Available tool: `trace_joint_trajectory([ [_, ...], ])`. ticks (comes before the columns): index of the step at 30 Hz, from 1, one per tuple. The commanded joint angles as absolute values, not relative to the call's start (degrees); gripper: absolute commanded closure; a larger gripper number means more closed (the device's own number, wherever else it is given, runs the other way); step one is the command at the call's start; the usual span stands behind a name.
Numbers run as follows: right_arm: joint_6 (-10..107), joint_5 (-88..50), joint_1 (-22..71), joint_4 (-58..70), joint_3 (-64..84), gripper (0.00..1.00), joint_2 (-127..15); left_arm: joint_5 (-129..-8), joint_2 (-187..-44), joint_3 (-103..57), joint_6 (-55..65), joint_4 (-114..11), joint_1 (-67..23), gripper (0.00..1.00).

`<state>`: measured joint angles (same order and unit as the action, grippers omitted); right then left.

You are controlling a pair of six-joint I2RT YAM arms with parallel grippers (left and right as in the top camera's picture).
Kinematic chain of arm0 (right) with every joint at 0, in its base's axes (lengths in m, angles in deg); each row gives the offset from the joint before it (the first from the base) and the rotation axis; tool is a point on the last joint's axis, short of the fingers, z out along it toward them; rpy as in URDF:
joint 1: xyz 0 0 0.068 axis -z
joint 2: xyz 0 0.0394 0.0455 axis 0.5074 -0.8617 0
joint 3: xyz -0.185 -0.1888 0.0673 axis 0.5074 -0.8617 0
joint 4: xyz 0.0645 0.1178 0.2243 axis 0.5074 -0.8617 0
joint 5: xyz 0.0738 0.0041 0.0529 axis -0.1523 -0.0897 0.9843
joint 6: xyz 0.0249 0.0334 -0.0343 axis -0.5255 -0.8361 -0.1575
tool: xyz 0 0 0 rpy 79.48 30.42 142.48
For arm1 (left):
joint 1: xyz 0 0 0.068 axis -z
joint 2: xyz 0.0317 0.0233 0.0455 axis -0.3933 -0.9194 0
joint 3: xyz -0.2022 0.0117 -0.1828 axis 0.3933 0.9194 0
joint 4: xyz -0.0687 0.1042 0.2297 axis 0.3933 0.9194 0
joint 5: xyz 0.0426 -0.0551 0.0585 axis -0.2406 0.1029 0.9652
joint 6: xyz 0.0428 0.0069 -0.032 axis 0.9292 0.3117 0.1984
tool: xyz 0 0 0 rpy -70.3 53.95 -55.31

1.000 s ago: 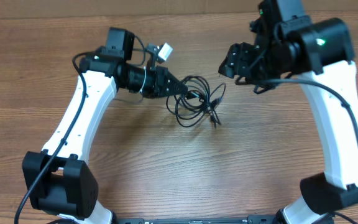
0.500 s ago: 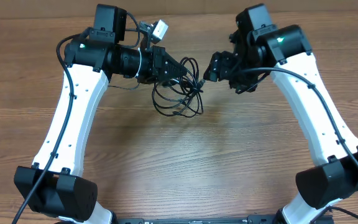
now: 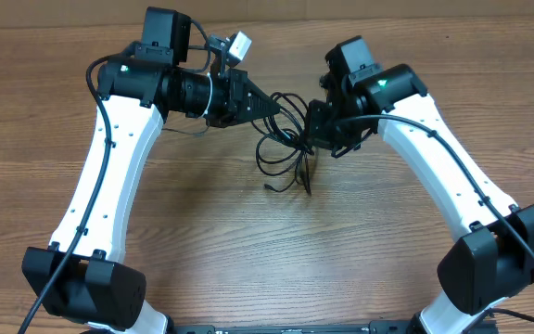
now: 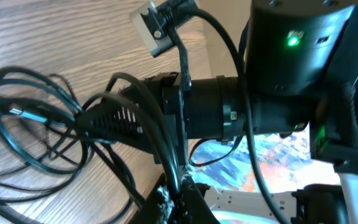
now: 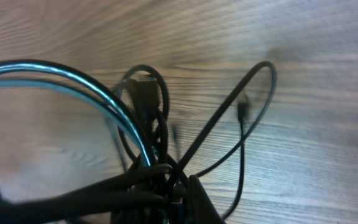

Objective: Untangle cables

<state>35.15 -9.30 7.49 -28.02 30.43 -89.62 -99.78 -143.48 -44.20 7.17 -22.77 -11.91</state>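
Now L pincer (image 3: 274, 109) grips 1 cable bundle (image 3: 286, 141), R pincer (image 3: 311, 126) touching.

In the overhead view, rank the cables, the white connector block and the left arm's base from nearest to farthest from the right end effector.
1. cables: at the right end effector, centre.
2. white connector block: upper left of centre.
3. left arm's base: bottom left corner.
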Motion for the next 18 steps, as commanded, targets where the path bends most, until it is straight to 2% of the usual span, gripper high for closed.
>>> trace_joint_trajectory([
  [1,30.43,-19.57,8.12,-28.96,25.86,0.96,-89.29,-98.17,-142.04,-46.01,6.33,-21.35,-13.31,0.96],
  [3,30.34,-19.68,8.12,-29.86,25.38,0.96,-89.29,-90.21,-142.06,-45.99,4.28,-18.62,-13.82,0.96],
  [7,29.93,-19.90,8.28,-30.49,25.64,0.96,-88.48,-60.60,-142.06,-45.99,-7.92,-9.52,-14.56,0.96],
  [10,25.31,-22.48,8.71,-31.48,26.69,0.96,-87.26,-41.86,-142.06,-45.99,-18.93,-2.97,-14.56,0.96],
  [13,25.25,-22.43,8.82,-31.96,29.27,0.96,-85.18,-36.05,-142.06,-45.93,-21.25,-0.13,-14.56,0.96],
  [18,29.86,-14.04,8.80,-30.97,35.39,0.96,-80.51,-36.90,-142.06,-45.77,-20.66,-0.19,-14.49,0.96],
])
